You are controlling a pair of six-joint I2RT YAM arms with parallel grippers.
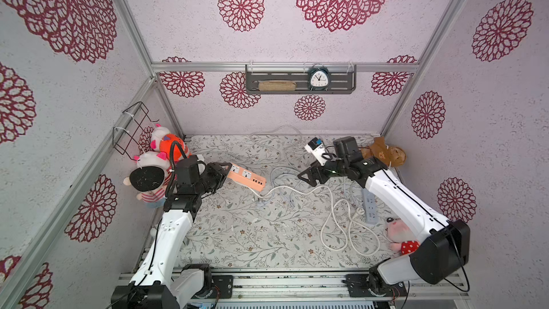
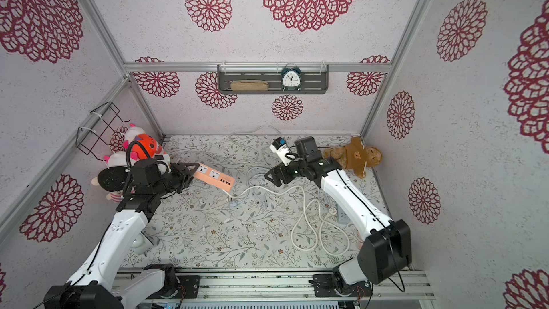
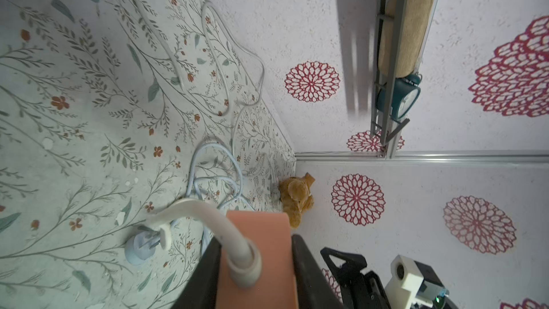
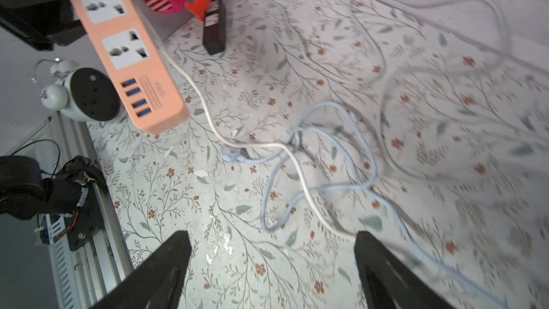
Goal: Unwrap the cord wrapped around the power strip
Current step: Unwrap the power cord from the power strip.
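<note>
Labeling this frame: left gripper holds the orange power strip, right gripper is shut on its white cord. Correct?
Wrong on the right gripper: it is open, gripping nothing. The right wrist view shows its jaws wide apart, the white cord lying free. The left gripper does hold the orange power strip.

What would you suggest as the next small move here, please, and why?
Probably move the right pincer left to grip the free end of the power strip while the left pincer keeps holding it up: its cord trails off loose, with no turns around the strip, and the right pincer is open and empty.
</note>
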